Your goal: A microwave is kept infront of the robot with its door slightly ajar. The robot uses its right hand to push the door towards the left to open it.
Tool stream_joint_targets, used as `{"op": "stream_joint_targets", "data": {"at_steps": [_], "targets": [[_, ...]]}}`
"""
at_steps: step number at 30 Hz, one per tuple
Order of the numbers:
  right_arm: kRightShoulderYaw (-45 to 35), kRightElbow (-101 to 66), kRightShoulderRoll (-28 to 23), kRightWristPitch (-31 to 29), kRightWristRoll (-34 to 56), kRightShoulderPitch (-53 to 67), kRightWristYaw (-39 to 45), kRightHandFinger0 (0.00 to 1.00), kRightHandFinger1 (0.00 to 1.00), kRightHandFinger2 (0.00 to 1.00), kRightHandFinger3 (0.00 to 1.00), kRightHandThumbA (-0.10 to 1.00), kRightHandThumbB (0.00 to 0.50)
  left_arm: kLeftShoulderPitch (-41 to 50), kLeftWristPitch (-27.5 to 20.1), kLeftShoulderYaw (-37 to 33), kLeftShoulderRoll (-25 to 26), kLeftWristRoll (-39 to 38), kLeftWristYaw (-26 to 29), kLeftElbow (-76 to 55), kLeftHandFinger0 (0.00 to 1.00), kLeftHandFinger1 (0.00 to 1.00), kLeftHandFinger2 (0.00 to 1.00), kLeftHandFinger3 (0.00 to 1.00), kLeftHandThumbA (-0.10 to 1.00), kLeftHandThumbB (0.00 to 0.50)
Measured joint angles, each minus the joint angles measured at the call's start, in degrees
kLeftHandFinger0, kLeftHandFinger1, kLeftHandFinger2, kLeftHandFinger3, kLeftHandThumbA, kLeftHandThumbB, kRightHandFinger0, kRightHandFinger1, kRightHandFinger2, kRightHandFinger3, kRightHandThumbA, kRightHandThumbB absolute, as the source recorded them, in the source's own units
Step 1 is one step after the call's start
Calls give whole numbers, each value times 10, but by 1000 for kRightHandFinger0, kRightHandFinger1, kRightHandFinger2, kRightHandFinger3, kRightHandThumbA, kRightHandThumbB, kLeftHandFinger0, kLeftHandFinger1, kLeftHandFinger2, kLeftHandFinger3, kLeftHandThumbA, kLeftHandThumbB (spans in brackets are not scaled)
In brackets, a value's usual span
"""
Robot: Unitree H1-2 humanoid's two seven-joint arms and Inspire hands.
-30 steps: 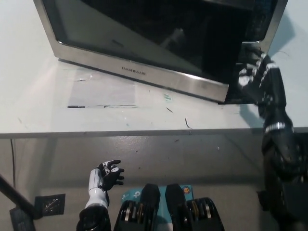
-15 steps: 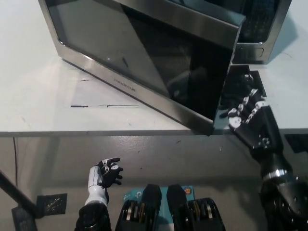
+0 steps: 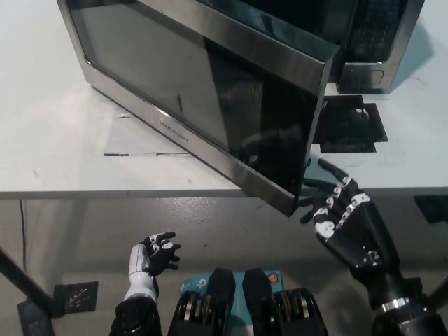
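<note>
Door swung further out since a second ago; my black right hand (image 3: 346, 217) dropped lower.
The steel-framed glass microwave door (image 3: 210, 105) overhangs the white bench (image 3: 49, 140); fingers apart beside its free edge may slip off. White left hand (image 3: 155, 253) rests low, loosely curled, empty.

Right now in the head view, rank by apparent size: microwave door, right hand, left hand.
1. microwave door, largest by far.
2. right hand, open beside the door's free edge.
3. left hand, smallest, resting low; it lies farther from the camera, so true sizes are unsure.
</note>
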Motion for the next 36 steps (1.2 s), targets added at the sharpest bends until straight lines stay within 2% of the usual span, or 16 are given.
{"op": "stream_joint_targets", "data": {"at_steps": [2,7,9,10,13,19,21,23,26,30,34,36], "targets": [[7,-4,5,0,3,11,3,354,492,694,872,318,159,0,0,0,0,0,0,0,293,278,358,430,24,0],[33,-14,20,0,3,45,9,349,494,691,881,371,181,0,0,0,0,0,0,0,333,314,385,456,39,0],[39,-15,24,0,3,53,12,360,512,694,904,350,148,-6,0,0,1,0,0,8,337,338,438,461,12,0],[41,-16,24,0,3,54,13,367,515,688,901,342,149,-9,0,1,0,-1,0,9,338,339,445,465,12,0],[49,-20,26,0,4,60,15,356,498,674,887,367,167,-19,0,1,0,-1,0,10,328,338,446,477,15,0],[56,-28,31,0,6,66,21,347,492,669,887,332,155,-30,-2,0,1,-3,0,17,318,333,439,467,30,0],[57,-34,31,0,8,69,23,355,510,686,899,318,142,-31,-3,0,1,-3,0,23,325,335,429,468,45,0],[57,-40,30,0,11,74,25,407,562,728,929,320,129,-31,-3,0,1,-3,0,25,321,330,417,473,65,0],[45,-57,15,0,18,84,29,407,547,733,954,329,109,-31,-3,0,1,-4,0,25,311,316,390,459,54,0],[8,-73,-22,0,30,83,33,386,508,706,934,305,115,-32,-3,1,3,-4,0,26,331,326,402,456,28,0],[-22,-86,-46,0,40,83,33,374,515,704,935,322,116,-32,-3,3,3,-6,0,26,313,315,401,457,35,0],[-36,-90,-56,-1,44,87,34,378,532,706,909,310,129,-32,-3,4,2,-6,0,26,299,314,404,466,-1,0]]}}
